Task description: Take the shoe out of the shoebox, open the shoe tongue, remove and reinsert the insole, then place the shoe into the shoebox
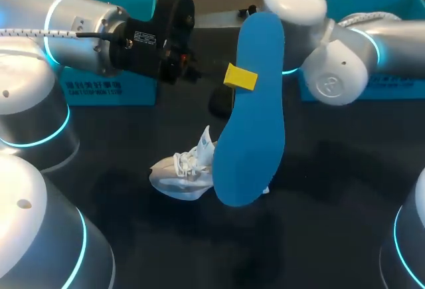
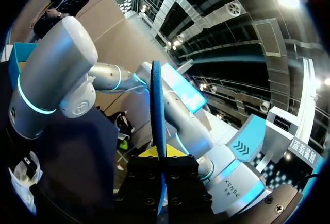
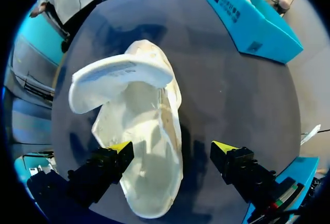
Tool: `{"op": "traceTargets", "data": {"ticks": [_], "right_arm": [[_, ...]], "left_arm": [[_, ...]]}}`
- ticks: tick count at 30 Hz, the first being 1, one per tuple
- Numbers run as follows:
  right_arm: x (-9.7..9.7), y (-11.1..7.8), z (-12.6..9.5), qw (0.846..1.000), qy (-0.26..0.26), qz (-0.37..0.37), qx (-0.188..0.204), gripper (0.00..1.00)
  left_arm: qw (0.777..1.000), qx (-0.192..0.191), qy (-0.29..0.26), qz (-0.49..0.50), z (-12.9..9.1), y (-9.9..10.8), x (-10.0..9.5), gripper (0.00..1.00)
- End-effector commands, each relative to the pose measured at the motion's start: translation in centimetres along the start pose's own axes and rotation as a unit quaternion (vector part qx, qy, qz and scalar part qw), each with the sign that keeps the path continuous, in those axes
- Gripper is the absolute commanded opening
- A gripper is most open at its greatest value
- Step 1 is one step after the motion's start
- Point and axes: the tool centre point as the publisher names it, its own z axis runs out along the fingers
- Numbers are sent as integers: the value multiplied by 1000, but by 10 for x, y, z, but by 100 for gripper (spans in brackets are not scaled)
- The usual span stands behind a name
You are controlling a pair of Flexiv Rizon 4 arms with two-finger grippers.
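1. Head view shows the blue insole (image 1: 255,103) raised above the white shoe (image 1: 182,173), pinched edge-on in the left jaws
2. Right jaws hover wide over the shoe, one tip at its side, the other over the bench (image 1: 332,189) beside it, gripping nothing
3. Reinsertion looks next: steady the shoe's collar, hold the tongue (image 3: 121,77) back, and feed the insole in toe-first at a low slant so it doesn't buckle

insole (image 1: 255,103) up above shoe (image 1: 182,173), mid table (image 1: 332,189); l box (image 1: 109,90) & r box (image 1: 398,86) behind.
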Motion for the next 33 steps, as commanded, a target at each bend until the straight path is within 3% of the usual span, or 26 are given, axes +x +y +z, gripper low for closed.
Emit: {"op": "traceTargets", "data": {"ticks": [1,9,12,14,17,33], "right_arm": [[-3,4,21,1000,3,3,1,100],[-3,0,33,1000,14,2,-3,100],[-3,-1,36,1000,19,3,-6,50],[-2,-1,39,1000,23,2,-8,36],[-1,-1,42,999,33,1,-11,0],[6,-8,44,997,79,24,-9,0]], "left_arm": [[1000,2,0,0,1,1,0,0],[1000,2,0,0,1,1,0,0],[1000,2,0,0,1,1,0,0],[1000,2,0,0,1,1,0,0],[1000,2,0,0,1,1,0,0],[1000,2,0,0,1,1,0,0]]}}
